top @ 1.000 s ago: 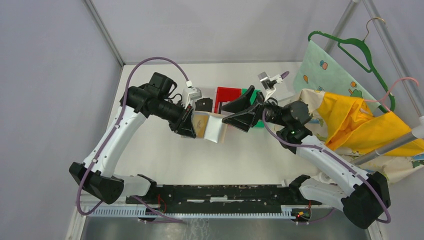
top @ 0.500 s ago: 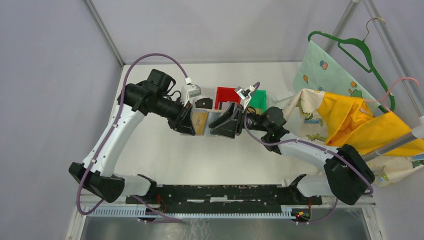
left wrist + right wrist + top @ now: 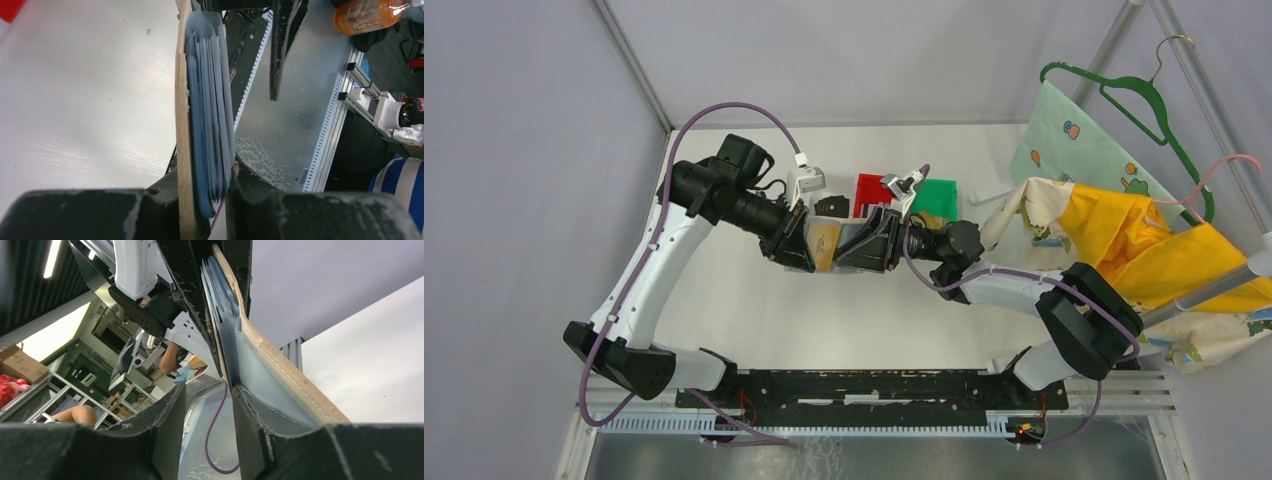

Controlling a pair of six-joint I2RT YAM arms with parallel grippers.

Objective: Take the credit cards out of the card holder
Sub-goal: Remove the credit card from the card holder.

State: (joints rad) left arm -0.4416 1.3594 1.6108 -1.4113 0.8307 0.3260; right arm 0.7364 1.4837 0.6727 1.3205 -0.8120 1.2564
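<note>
Overhead, card holder (image 3: 826,241) mostly hidden, clamped by left tool (image 3: 802,250)

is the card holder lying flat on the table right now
No, the left gripper clamps the card holder edge-on between its fingers, up off the table.

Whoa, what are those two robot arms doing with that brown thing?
They are working on a tan card holder, held up above the table. The left gripper is clamped on one end of it. The right gripper is at the other end with its jaws apart, right by the thin pale credit cards packed inside. No card looks to be out yet.
</note>
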